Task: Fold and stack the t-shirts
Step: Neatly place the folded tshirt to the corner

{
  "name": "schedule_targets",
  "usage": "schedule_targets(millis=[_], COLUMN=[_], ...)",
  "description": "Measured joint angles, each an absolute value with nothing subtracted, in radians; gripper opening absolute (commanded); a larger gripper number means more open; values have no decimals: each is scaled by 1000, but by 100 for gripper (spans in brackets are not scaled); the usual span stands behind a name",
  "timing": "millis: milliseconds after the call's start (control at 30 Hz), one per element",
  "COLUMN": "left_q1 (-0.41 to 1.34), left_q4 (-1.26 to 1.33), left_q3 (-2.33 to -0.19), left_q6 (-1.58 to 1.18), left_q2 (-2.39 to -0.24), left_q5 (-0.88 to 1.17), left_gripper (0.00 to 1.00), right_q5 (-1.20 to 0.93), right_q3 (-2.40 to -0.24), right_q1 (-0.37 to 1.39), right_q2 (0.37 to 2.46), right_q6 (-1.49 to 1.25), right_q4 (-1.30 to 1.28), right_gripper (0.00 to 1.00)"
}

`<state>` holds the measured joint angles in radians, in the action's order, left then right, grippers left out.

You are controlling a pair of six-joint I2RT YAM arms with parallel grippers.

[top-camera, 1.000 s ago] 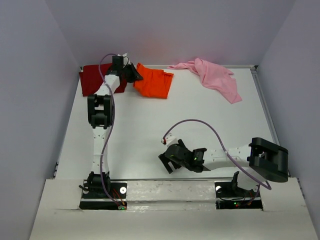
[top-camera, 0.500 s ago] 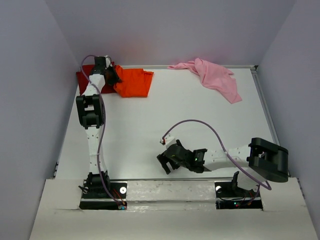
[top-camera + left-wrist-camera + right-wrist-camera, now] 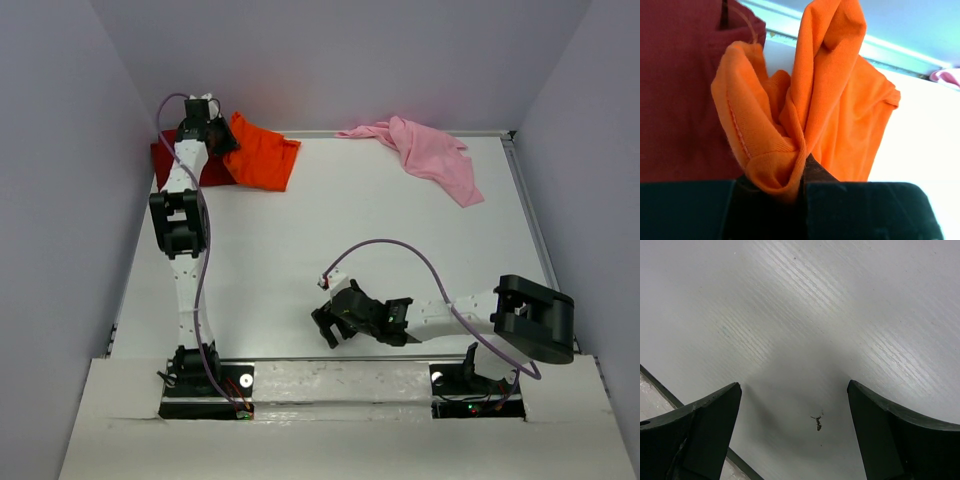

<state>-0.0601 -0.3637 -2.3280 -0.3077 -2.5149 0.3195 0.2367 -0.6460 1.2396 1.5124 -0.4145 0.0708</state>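
The left pincer (image 3: 800, 175) clamps the bunched orange t-shirt (image 3: 265, 160), apparently to stack it on the dark red t-shirt (image 3: 680, 90), while the right pincer (image 3: 792, 405) gapes empty.

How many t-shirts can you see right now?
3: orange t-shirt, pinched in the left end effector, far left; dark red t-shirt partly beneath it; pink t-shirt, far right.

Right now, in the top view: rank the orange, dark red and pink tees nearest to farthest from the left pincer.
1. Orange tee, gripped in the left pincer, back left.
2. Dark red tee, right beside it at the left edge.
3. Pink tee, back right.
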Motion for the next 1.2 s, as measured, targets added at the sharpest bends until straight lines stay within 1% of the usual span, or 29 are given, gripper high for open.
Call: schedule_targets(millis=[300,633,1200], left_q1=[-72,-136,-211], left_q4=[-363,-340,-341], left_q3=[-2328,-2311,-2267], left_q6=[-317,-335,-338], left_q2=[-2424,-2346,-2340], left_q5=[326,344,369], left_gripper=[0,0,0], right_q5=[237,236,236], right_q3=[-664,-673,-673], right_q1=[1245,1245,1245], right_q2=[1534,1544,1544], right_q6=[-412,-411,-411], right_q4=[79,80,80], right_gripper=[92,92,92])
